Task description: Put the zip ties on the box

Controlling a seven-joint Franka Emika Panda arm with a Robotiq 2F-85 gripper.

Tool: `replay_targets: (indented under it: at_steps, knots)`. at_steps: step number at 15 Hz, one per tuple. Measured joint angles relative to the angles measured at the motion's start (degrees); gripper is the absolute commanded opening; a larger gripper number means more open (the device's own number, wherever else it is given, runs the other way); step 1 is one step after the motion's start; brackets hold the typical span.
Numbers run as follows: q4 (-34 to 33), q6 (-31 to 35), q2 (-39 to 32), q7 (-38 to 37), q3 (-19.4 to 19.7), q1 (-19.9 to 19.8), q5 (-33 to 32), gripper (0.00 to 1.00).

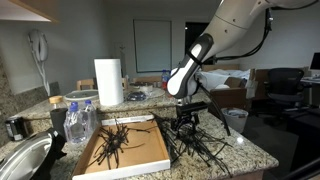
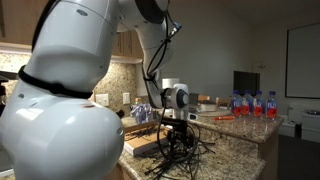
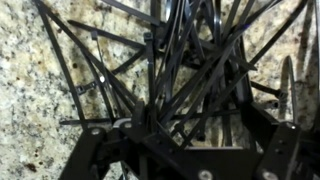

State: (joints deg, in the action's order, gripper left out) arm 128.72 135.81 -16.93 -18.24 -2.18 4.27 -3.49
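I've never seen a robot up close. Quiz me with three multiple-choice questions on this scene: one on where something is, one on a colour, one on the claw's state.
1. Where is the gripper?
A) inside the box
B) down in the zip ties on the counter beside the box
C) raised far above everything

2. What colour are the zip ties?
A) white
B) red
C) black

3. How do the jaws stand?
A) open
B) fully shut
C) hidden in every view

Answers:
1. B, it sits in the tangle on the granite.
2. C, all strips are black.
3. A, the wrist view shows the fingers apart around the ties.
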Motion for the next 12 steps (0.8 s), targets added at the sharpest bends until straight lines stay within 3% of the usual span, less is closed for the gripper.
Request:
replay_targets:
  at_steps: [6, 7, 8, 12]
  knots:
    - [-0.4, 0.0, -0.3, 0.0, -0.4, 1.6, 0.0, 1.00]
    - [-0.4, 0.0, -0.4, 0.0, -0.4, 1.7, 0.0, 0.75]
    - [-0.5, 0.0, -0.5, 0.0, -0.4, 1.7, 0.0, 0.74]
    - [-0.7, 0.0, -0.8, 0.0, -0.2, 2.0, -0.2, 0.47]
